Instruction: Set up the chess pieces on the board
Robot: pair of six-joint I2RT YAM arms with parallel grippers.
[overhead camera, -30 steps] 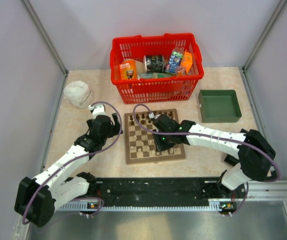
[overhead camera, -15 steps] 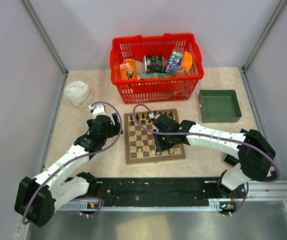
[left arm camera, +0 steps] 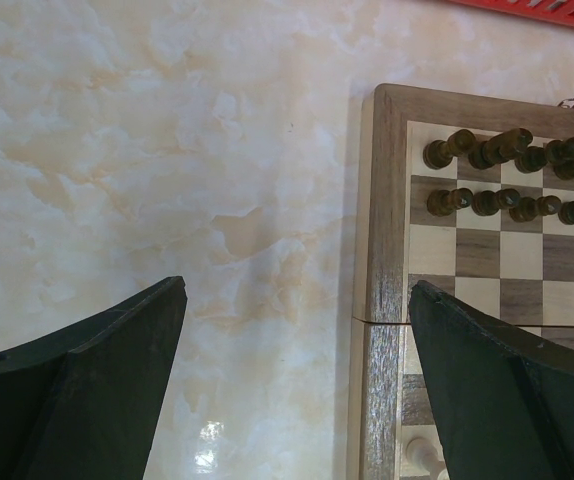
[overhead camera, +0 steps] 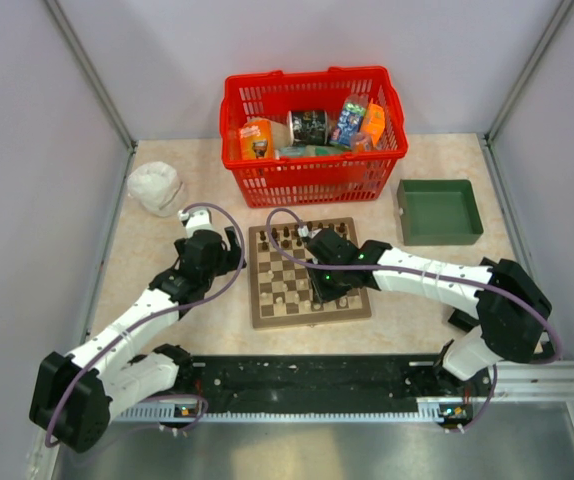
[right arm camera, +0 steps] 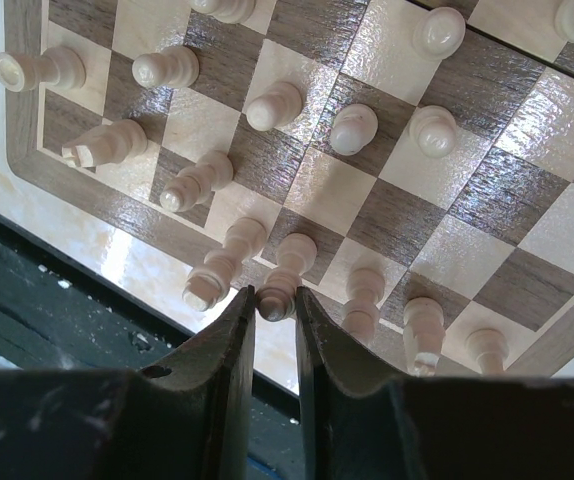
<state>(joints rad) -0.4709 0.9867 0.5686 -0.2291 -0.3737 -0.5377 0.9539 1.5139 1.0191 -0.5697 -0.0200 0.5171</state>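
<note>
The board (overhead camera: 259, 300) lies in the middle of the table, with dark pieces (overhead camera: 292, 238) along its far rows and pale pieces (overhead camera: 285, 298) along its near rows. My right gripper (overhead camera: 329, 286) hangs over the board's near right part. In the right wrist view the right gripper (right arm camera: 275, 300) is shut on the top of a pale piece (right arm camera: 291, 260) standing in the near row, between neighbouring pale pieces (right arm camera: 217, 268). My left gripper (left arm camera: 297, 290) stands open above the bare table, just left of the board's border (left arm camera: 382, 200); dark pieces (left arm camera: 507, 150) show beyond it.
A red basket (overhead camera: 312, 170) with packets and cans stands behind the board. A green tray (overhead camera: 439, 232) sits at the back right and a white crumpled bundle (overhead camera: 155, 187) at the back left. A black strip (overhead camera: 307, 375) runs along the near edge.
</note>
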